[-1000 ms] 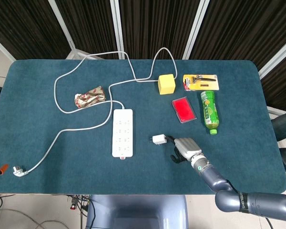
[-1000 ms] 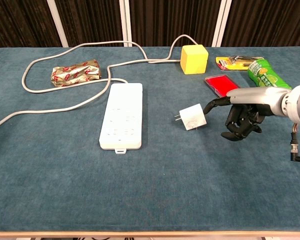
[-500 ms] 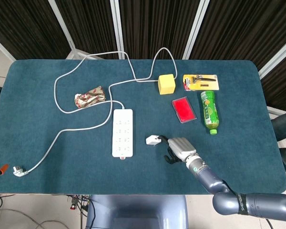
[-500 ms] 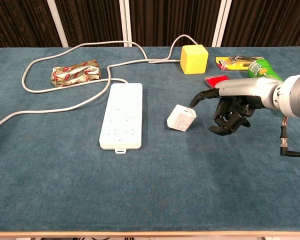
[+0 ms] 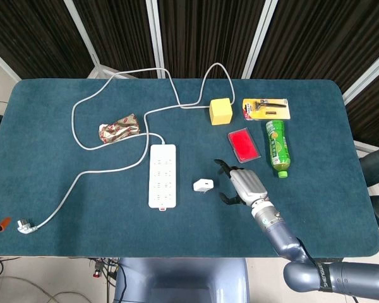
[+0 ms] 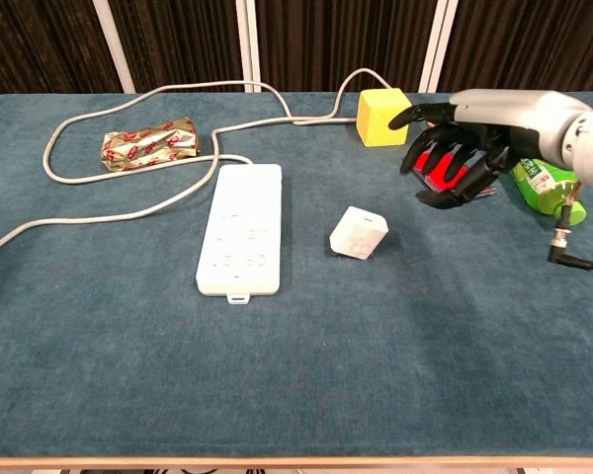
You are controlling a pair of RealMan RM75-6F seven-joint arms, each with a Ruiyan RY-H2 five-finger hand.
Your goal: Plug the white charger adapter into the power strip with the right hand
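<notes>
The white charger adapter lies tipped on the blue table, just right of the white power strip. My right hand hovers above the table to the right of the adapter, clear of it, with fingers spread and curved and nothing in them. The strip's sockets face up and nothing is plugged into them. My left hand shows only at the left edge of the head view.
A yellow cube, a red case, a green bottle and a razor pack lie behind my right hand. A foil snack packet and the strip's looping white cable occupy the left.
My right hand pushed the adapter leftward toward the strip and tipped it over, then lifted up and away with fingers spreading. The adapter now lies alone.
</notes>
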